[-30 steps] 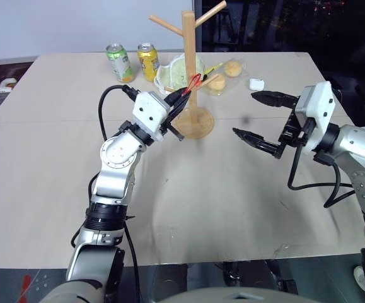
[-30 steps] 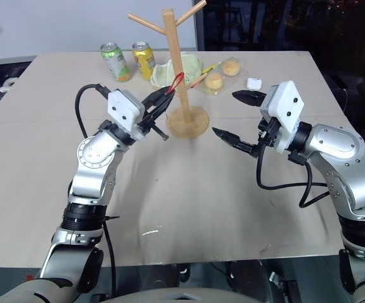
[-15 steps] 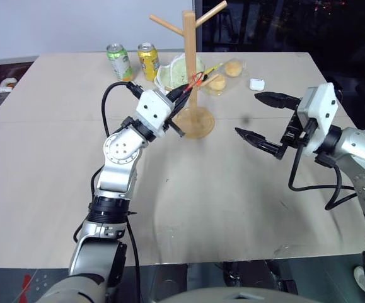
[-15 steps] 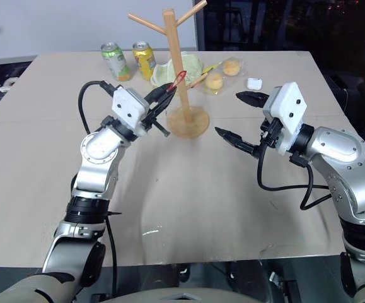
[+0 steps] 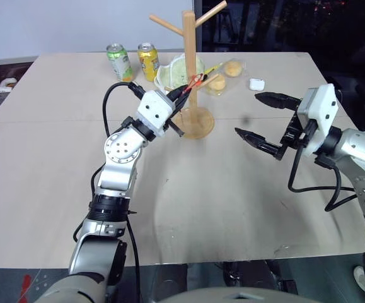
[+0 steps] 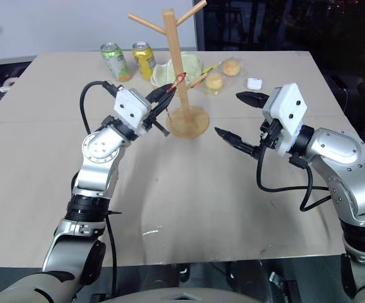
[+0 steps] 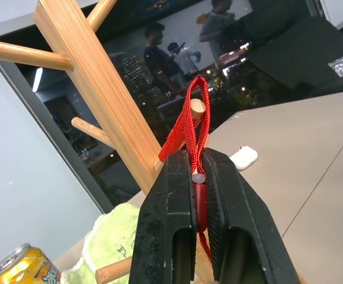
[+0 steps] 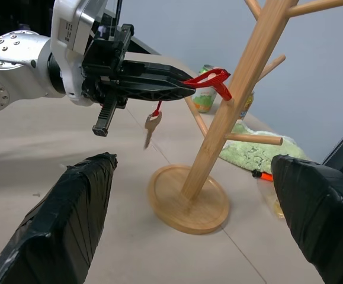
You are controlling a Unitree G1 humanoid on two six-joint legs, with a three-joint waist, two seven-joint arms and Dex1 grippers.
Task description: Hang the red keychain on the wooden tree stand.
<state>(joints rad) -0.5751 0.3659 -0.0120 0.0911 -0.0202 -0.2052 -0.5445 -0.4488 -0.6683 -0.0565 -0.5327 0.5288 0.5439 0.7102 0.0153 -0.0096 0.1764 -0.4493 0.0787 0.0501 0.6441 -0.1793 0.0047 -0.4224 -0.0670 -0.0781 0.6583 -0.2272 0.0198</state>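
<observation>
My right gripper (image 5: 263, 117) hangs nearest to me over the bare table (image 5: 232, 208), its two black fingers spread wide and holding nothing, off to the side of the stand and pointed toward it.

Further out, my left gripper (image 8: 180, 83) is pressed together on the red keychain (image 8: 214, 77), pinching the cord just behind the loop. The small silver key (image 8: 150, 128) dangles free under my fingers. From my left wrist, the red loop stands up past my fingertips and the round end of a peg (image 7: 197, 107) sits right at its opening; I judge the loop is at the tip or only just started over it, not yet seated down the peg.

The wooden tree stand (image 5: 189, 50) is upright on its round base, near the middle of the table's far half. Beyond it lie a green cloth (image 5: 181, 68), two cans (image 5: 118, 61), some wrapped buns (image 5: 232, 68) and a small white object (image 5: 256, 83).

What worries me from here:
- The loop is narrow and floppy. If I let go now, it may slide back off the angled tip and drop with the key's weight.
- If I push on off-line, the cord could fold against the end of the peg instead of passing over it.
- My fingers are close to the pole. A hard nudge could tip or shove the stand, since nothing braces it.
- The swinging key could snag on a lower peg.
</observation>
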